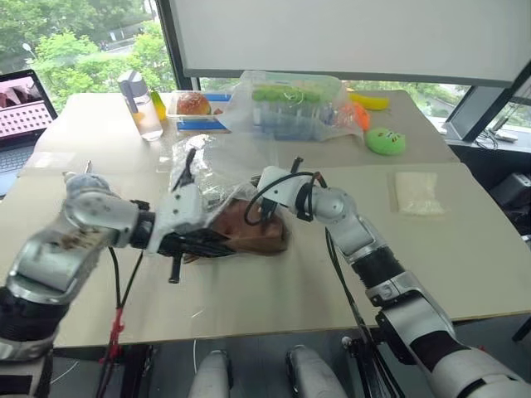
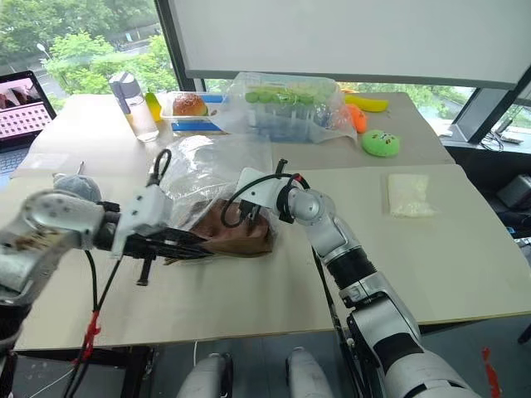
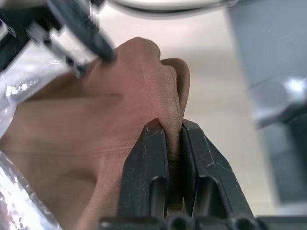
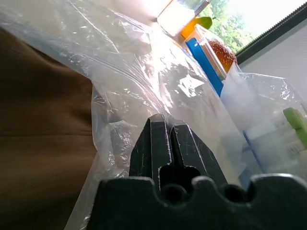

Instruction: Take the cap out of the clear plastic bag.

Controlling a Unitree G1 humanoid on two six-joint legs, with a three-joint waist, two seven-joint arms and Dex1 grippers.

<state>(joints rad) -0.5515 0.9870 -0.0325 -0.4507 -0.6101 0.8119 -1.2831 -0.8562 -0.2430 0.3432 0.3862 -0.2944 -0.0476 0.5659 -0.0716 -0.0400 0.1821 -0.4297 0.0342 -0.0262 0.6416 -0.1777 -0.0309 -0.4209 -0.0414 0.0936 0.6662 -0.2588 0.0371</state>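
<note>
Pinching, left gripper [image 3: 173, 143]: its two black fingers are closed on a fold of the brown cap [image 3: 96, 124]; the fabric is bunched between the pads, so the grip is on cloth alone and not on plastic.
Clamping, right gripper [image 4: 170, 132]: its fingers are pressed together on a sheet of the clear bag [image 4: 158, 81], apparently anchoring the plastic so it stays behind when the cap is drawn out.
Reason for two grips: one hand holds the wrapper, the other holds the contents; pulling them apart should slide the cap through the opening.
Cap, place: mid-table in the head views, between the two grippers, its brown edge poking out at about 6 o'clock from the bag while the rest sits under crinkled film [image 2: 236, 228].
Bag, place: rising from the cap toward 12 o'clock, lifted and loose [image 1: 203, 170].
Progress, as a judgement: the cap looks partly free, not yet clear of the plastic.
Table [image 1: 465, 249]: pale and flat under both.
Farther out: at 12 o'clock a bulging bag of green and blue items [image 1: 290, 104]; at 11 o'clock a bottle [image 1: 139, 104]; at 2 o'clock a green toy [image 1: 386, 141]; at 3 o'clock a white cloth [image 1: 417, 192].
Risk: thin film may cling and drag along with the cap.
</note>
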